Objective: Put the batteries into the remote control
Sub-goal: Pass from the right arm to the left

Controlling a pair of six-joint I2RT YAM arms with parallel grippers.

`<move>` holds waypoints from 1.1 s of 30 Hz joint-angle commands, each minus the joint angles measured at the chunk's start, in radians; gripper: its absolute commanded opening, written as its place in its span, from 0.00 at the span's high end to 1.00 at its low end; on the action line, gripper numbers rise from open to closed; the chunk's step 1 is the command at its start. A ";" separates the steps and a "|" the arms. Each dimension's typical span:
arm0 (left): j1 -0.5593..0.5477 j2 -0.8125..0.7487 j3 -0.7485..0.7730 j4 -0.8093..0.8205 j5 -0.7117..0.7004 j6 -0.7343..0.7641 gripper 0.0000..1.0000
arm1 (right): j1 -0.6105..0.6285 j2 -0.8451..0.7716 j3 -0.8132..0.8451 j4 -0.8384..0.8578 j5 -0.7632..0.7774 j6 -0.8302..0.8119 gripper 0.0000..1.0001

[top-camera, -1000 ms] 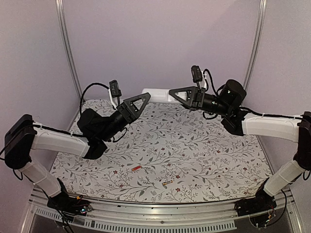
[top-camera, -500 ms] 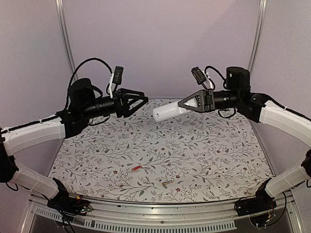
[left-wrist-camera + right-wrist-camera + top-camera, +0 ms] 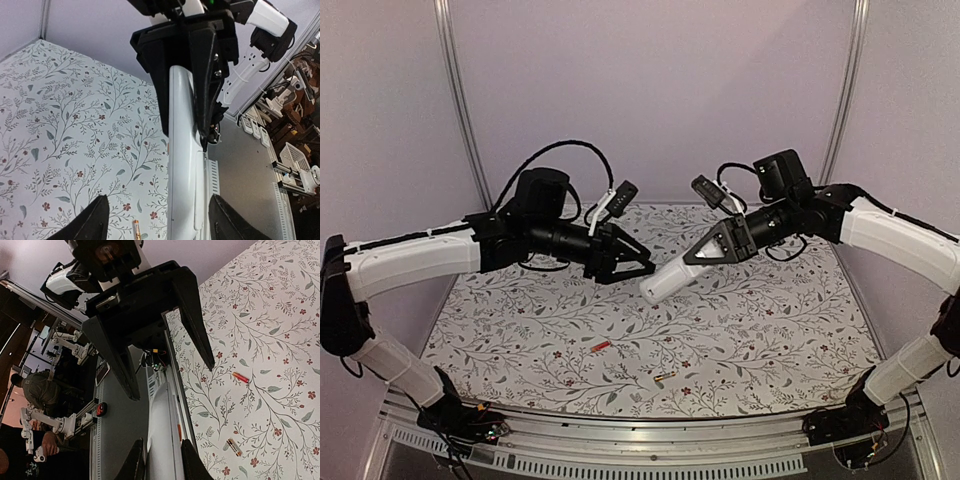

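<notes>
The white remote control hangs in the air above the middle of the patterned table. My right gripper is shut on its far end, seen in the right wrist view. My left gripper is open and faces it. In the left wrist view the remote runs in between my spread left fingers without touching them. The red battery and the dark battery with yellow-orange marking lie on the table near the front. Both also show in the right wrist view, the red one and the dark one.
The floral table cover ends at a metal rail along the near edge. Upright frame posts stand at the back corners before a plain wall. Both arms meet above the table's middle.
My right gripper took the remote from my left gripper in the air and brought it down toward the middle. My left arm swung down and to the right until its open fingers met the remote's end.
</notes>
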 commanded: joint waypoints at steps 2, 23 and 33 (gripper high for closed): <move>-0.057 0.057 0.051 -0.098 0.062 0.030 0.33 | 0.024 0.015 0.056 -0.092 -0.018 -0.080 0.97; -0.111 0.112 0.063 -0.037 0.178 -0.020 0.82 | 0.047 0.034 0.097 -0.144 -0.007 -0.125 0.68; -0.069 0.069 -0.060 0.372 0.117 -0.250 0.87 | -0.042 -0.057 -0.053 0.188 -0.015 0.098 0.18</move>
